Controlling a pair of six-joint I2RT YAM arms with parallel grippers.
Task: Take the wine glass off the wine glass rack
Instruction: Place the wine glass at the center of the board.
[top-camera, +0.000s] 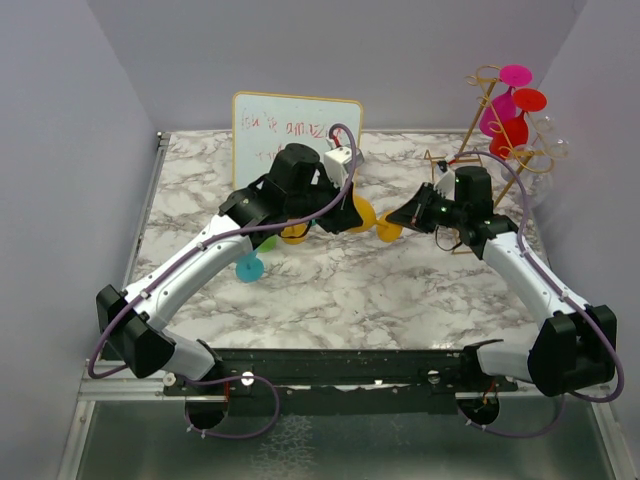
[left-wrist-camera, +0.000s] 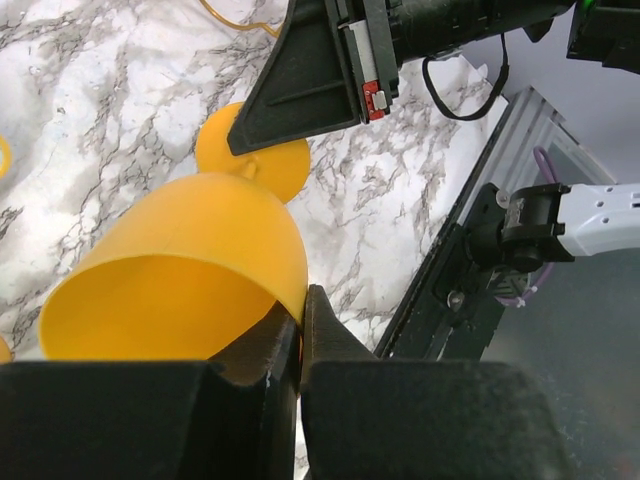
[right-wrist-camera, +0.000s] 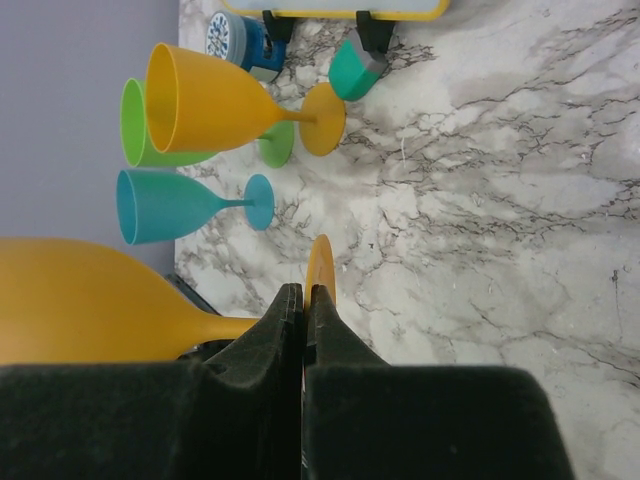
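Top view: the wine glass rack (top-camera: 477, 120) stands upper right; the orange wine glass (top-camera: 366, 213) is mid-frame, between both arms. Left wrist: the left gripper (left-wrist-camera: 300, 305) pinches its rim. Right wrist: the right gripper (right-wrist-camera: 303, 298) is clamped on its foot

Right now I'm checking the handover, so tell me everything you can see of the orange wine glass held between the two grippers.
The orange wine glass looks like opaque, glossy plastic: a wide rounded bowl, a thin stem and a flat round foot. It is held tilted over the marble table, bowl toward the left arm. The left gripper pinches the bowl's rim, one finger inside and one outside. The right gripper is shut on the foot's edge. It is clear of the table.
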